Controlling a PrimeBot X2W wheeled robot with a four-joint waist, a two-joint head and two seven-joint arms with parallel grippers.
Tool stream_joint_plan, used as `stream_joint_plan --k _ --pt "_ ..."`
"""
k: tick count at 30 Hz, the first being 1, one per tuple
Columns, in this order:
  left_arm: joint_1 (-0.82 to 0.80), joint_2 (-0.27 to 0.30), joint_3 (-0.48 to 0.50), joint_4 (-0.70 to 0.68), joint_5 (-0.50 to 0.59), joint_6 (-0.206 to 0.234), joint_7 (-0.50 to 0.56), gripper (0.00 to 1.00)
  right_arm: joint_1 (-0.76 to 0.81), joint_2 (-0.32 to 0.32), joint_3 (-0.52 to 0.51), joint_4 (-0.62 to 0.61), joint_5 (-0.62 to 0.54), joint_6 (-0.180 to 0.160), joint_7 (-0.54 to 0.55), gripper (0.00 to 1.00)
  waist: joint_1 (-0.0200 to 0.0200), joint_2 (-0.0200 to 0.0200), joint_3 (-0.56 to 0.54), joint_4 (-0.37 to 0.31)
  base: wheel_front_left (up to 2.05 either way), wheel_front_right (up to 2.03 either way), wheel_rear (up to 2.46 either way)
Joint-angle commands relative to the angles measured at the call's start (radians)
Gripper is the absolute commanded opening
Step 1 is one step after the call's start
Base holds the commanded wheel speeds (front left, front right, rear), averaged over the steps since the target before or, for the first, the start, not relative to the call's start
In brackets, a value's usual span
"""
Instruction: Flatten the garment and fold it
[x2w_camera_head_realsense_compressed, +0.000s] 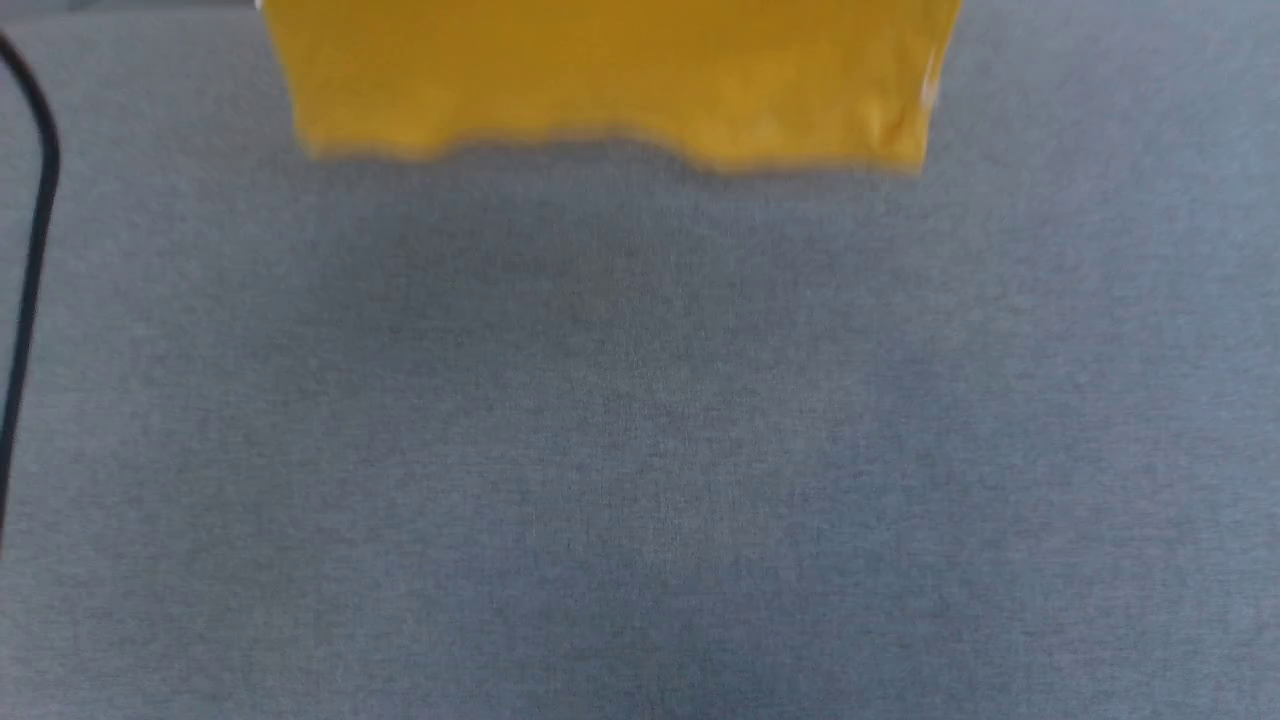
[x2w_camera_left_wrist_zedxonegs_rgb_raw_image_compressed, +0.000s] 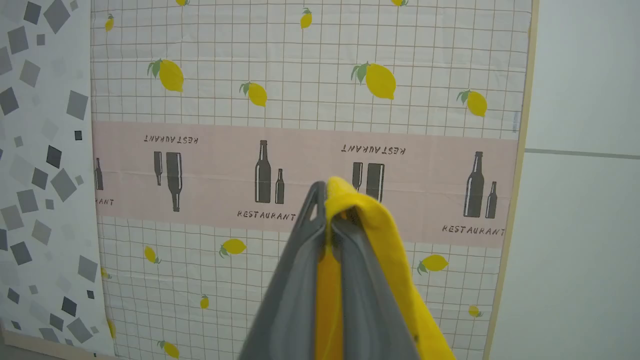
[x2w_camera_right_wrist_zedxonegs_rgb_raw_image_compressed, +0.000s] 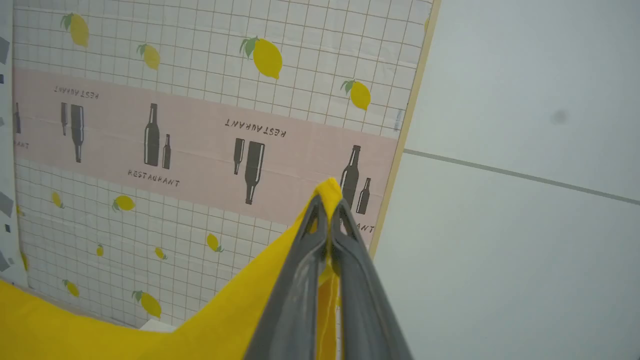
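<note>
a staged test room: grey cloth tabletop (x2w_camera_head_realsense_compressed: 640, 450), lemon-and-bottle printed sheet (x2w_camera_left_wrist_zedxonegs_rgb_raw_image_compressed: 310, 75) on the wall, plain white panels (x2w_camera_right_wrist_zedxonegs_rgb_raw_image_compressed: 525, 250)

left gripper (x2w_camera_left_wrist_zedxonegs_rgb_raw_image_compressed: 327, 210): fingers closed on the garment (x2w_camera_left_wrist_zedxonegs_rgb_raw_image_compressed: 392, 255) | right gripper (x2w_camera_right_wrist_zedxonegs_rgb_raw_image_compressed: 329, 206): fingers closed on it

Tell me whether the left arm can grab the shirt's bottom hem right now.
Probably not. The left end effector is shut on the shirt, holding it up with the right end effector. The hem hangs clear, but that arm is occupied.
</note>
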Motion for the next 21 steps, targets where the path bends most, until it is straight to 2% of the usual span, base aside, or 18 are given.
stream_joint_plan --k 1,7,13,21 --pt "-0.033 -0.016 0.001 0.027 0.008 -0.009 -0.035 0.00 -0.039 0.001 -0.002 0.031 -0.018 -0.001 -0.030 0.00 0.0000 0.0000 0.109 0.001 0.00 0.00 0.00" --pt "-0.104 -0.057 0.028 0.126 0.000 -0.032 -0.174 0.00 -0.154 -0.021 0.010 0.134 -0.086 -0.001 -0.119 0.00 0.0000 0.0000 0.173 0.014 0.00 0.00 0.00" --pt "-0.110 -0.082 0.042 0.190 -0.009 -0.059 -0.296 0.00 -0.203 -0.045 -0.003 0.206 -0.125 -0.001 -0.168 0.00 0.0000 0.0000 0.264 0.032 0.00 0.00 0.00" --pt "-0.047 -0.085 0.019 0.231 -0.044 -0.152 -0.341 0.00 -0.154 -0.066 0.029 0.253 -0.104 -0.001 -0.211 0.00 0.0000 0.0000 0.326 0.051 0.00 0.00 0.00"
